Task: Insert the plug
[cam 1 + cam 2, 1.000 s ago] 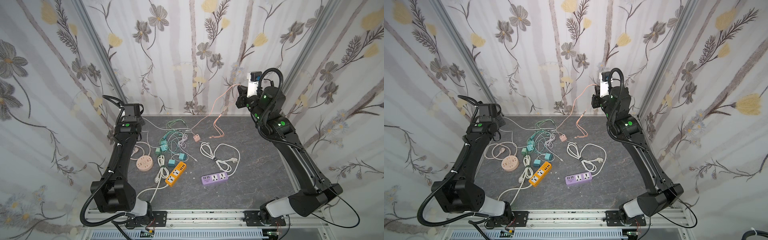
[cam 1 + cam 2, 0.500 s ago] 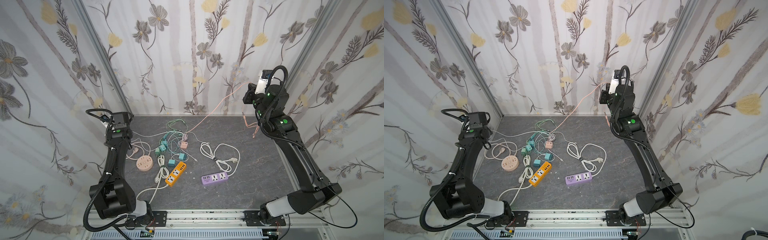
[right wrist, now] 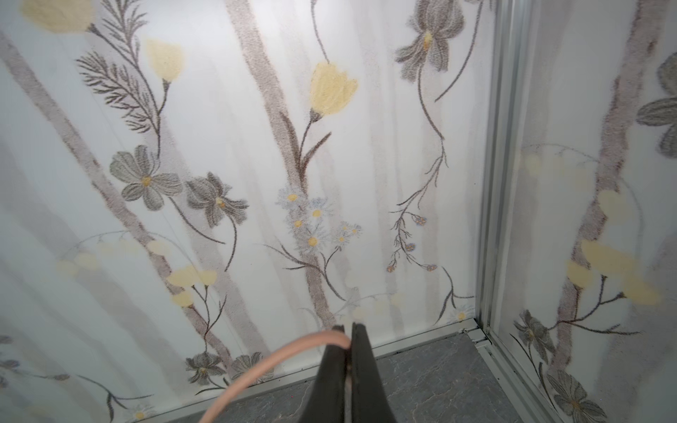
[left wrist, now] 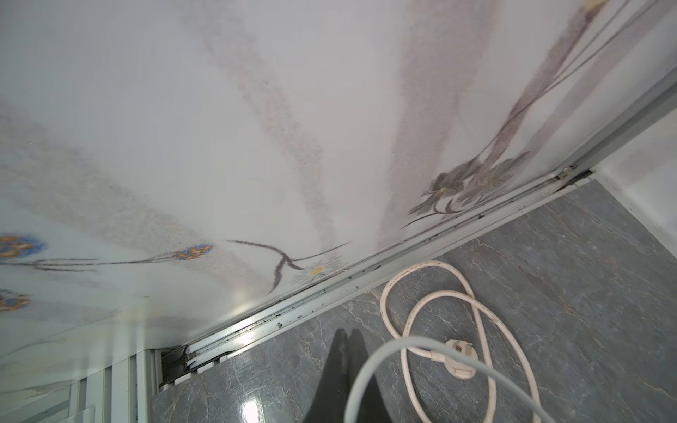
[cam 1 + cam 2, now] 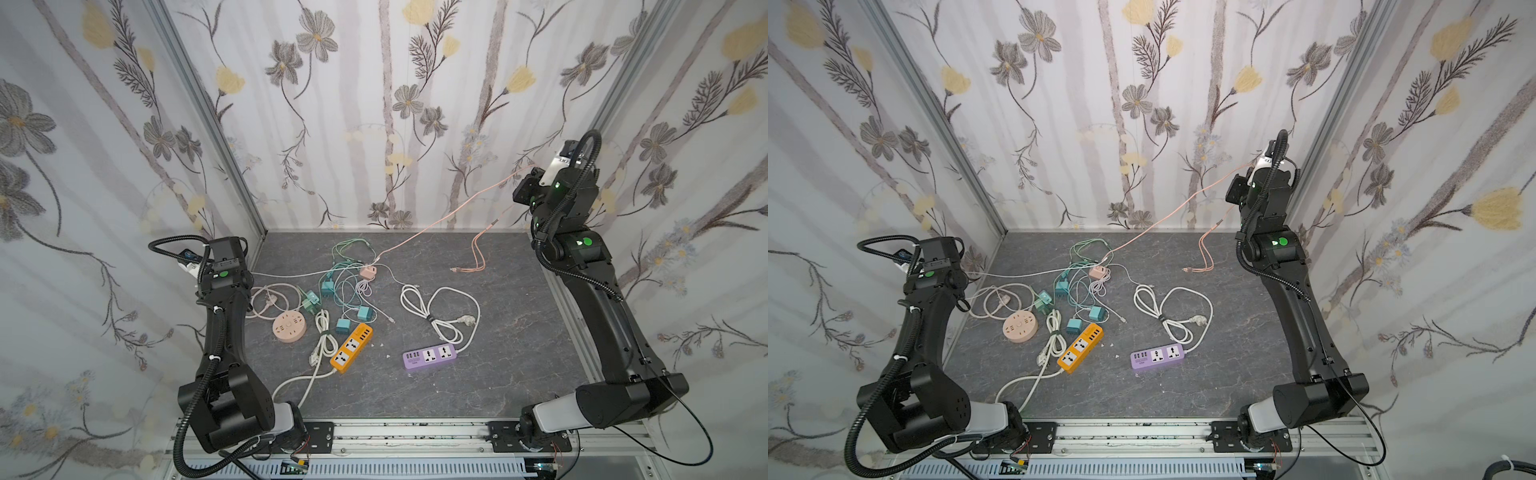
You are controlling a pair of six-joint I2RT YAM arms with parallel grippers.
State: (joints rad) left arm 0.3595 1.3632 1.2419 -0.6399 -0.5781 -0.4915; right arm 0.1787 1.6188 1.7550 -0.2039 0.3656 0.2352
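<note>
My right gripper point(image 3: 348, 326) is raised in the back right corner point(image 5: 527, 187), shut on a thin pink cable point(image 3: 278, 360). In both top views that cable runs taut down to a pink adapter plug point(image 5: 368, 272) point(image 5: 1098, 272), and its free ends point(image 5: 467, 269) rest on the mat. My left gripper point(image 4: 346, 331) is low at the left edge, shut on a white cable point(image 4: 403, 344) that stretches to the tangle point(image 5: 299, 274). On the mat lie an orange power strip point(image 5: 351, 348), a purple one point(image 5: 430, 356) and a round pink one point(image 5: 289, 328).
Several teal plugs point(image 5: 326, 288) with green cables lie tangled at mid-mat. The purple strip's white cord is coiled, ending in a plug point(image 5: 464, 320). A beige plug point(image 4: 456, 360) and its looped cord lie by the left wall rail point(image 4: 329, 289). Walls enclose three sides.
My left arm swung from the mat's back to the left edge, drawing the white cable taut. My right arm moved right toward the corner, and the pink adapter slid left.
</note>
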